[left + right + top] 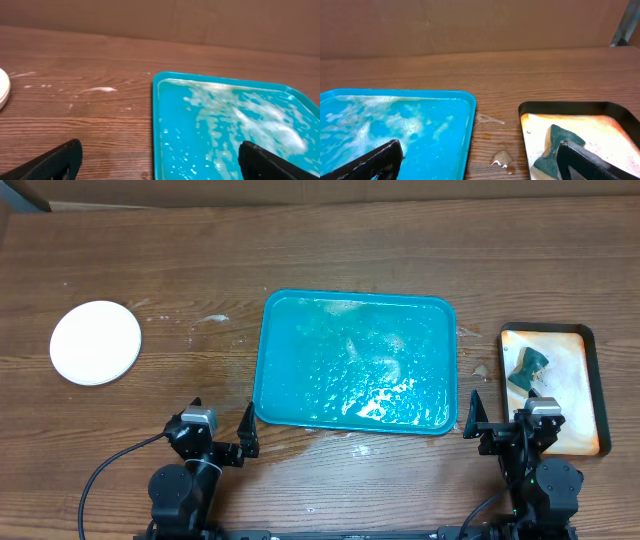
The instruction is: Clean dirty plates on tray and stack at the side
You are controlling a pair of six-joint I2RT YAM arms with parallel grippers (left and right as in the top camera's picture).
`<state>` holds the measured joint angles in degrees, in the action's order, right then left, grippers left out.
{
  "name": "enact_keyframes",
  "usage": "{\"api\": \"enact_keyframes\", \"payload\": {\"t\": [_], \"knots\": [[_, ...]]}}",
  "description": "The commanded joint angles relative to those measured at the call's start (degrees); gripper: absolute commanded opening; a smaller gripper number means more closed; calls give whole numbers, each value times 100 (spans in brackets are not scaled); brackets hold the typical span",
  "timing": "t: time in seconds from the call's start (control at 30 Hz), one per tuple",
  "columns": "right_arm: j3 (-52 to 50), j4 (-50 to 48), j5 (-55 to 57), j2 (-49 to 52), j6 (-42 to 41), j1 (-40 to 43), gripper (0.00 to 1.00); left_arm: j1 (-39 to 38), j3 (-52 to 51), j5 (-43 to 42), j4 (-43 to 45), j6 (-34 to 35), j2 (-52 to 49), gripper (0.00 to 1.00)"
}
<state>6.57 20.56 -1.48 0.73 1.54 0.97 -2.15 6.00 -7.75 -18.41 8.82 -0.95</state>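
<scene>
Plainly, our left gripper [160, 146] and right gripper [480, 146] stand wide and empty. Any careless sweep could clip the rim of the tray [357, 293], slopping suds [380, 365] toward the stacked plates [96, 342].

Wooden table [350, 240]: plates [96, 342] left, teal tray [300, 375] centre, dark-rimmed tray [577, 360] right.

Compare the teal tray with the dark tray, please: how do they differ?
The teal tray is larger and lies sideways at the centre; the dark tray is smaller and lies lengthwise at the right. The teal tray holds only foamy water; the dark tray holds a green sponge. Both are rectangular, rimmed and wet.
</scene>
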Motion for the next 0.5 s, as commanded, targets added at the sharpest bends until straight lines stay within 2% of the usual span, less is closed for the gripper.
{"api": "enact_keyframes", "payload": {"t": [0.0, 0.3, 0.47], "knots": [[-48, -37, 33, -50, 39, -55, 100, -345, -50, 22, 37, -111, 76, 100], [-48, -37, 33, -50, 39, -55, 100, -876, -50, -50, 33, -107, 76, 100], [-48, -37, 33, -50, 39, -55, 100, -907, -50, 63, 33, -111, 76, 100]]}}
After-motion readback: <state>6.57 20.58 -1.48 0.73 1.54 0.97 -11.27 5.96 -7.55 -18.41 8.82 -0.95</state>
